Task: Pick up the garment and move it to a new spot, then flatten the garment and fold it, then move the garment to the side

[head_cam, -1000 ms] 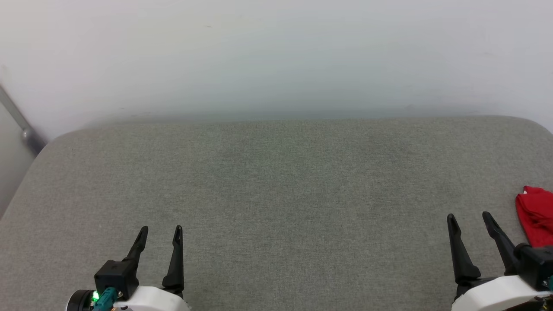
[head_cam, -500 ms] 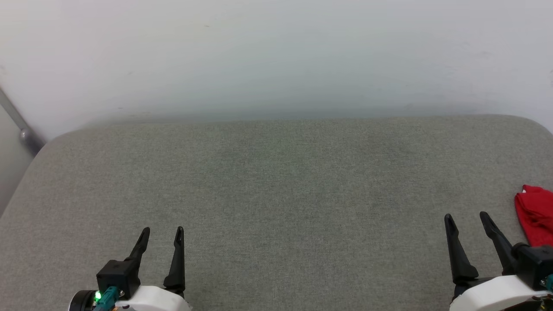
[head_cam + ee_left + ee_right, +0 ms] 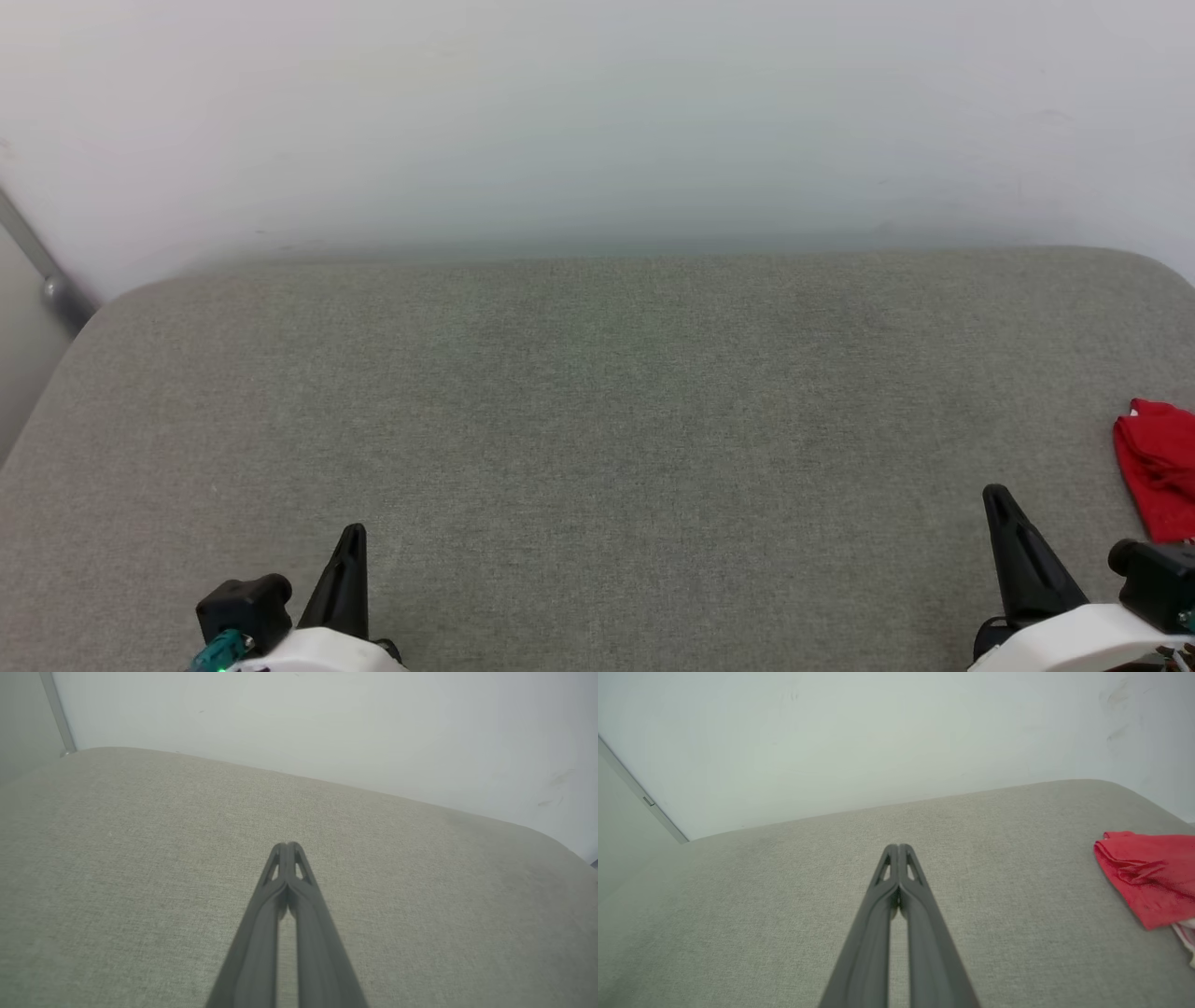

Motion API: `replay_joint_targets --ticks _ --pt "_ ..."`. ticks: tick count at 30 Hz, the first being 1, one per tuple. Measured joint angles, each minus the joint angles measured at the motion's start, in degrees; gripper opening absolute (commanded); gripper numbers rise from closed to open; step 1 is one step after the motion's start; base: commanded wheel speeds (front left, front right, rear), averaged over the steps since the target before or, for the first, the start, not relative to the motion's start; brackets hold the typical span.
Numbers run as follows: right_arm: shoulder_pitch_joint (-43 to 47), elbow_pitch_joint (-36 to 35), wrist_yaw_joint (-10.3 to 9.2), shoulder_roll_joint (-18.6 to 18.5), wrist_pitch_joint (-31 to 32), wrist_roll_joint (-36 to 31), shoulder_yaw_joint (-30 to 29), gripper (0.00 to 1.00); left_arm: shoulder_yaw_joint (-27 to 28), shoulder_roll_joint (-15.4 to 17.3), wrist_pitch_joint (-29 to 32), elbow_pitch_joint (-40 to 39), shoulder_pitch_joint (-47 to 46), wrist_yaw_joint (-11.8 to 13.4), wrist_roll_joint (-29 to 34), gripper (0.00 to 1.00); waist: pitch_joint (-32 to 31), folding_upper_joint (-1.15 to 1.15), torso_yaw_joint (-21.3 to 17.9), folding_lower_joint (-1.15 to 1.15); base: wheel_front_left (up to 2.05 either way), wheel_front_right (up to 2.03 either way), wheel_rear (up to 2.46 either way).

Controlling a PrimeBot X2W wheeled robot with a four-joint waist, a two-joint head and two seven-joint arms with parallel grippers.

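Fabric of a plain grey weave covers the wide padded surface (image 3: 597, 420), which runs from the near edge to a pale wall (image 3: 597, 121) at the far side, with rounded far corners. The garment (image 3: 1158, 467) lies on this surface at the right edge of the head view, a crumpled red heap cut off by the frame. In the right wrist view it shows soft folds along its left side and a little white cloth at its near end. The left gripper (image 3: 352, 541) sits low at the near left, well apart from the garment. In the left wrist view its two dark fingers (image 3: 261, 933) meet at the tips, with only a thin slit between them lower down and nothing caught there. The right gripper (image 3: 1001, 499) is at the near right, a little to the left of the garment and clear of it. Its fingers (image 3: 924, 933) are likewise pressed tip to tip and hold nothing. Neither gripper rests on the surface; both hang above it. A grey metal bar (image 3: 42, 271) slants down the wall at the far left
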Motion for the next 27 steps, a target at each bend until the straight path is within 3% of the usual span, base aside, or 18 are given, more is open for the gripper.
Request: replay_joint_targets --ticks 15,27 --pt "-2.7 4.2 0.0 0.0 1.0 17.5 -0.6 0.0 4.8 -2.6 3.9 1.3 -1.7 -3.3 -13.8 0.0 0.4 0.0 0.1 0.0 0.0 0.0 0.0" --pt "-4.5 6.6 0.0 0.1 1.5 27.8 -1.0 0.0 7.6 -4.2 6.4 1.6 -2.6 -5.2 -21.8 0.0 0.7 0.0 0.2 0.0 0.0 0.0 0.0"
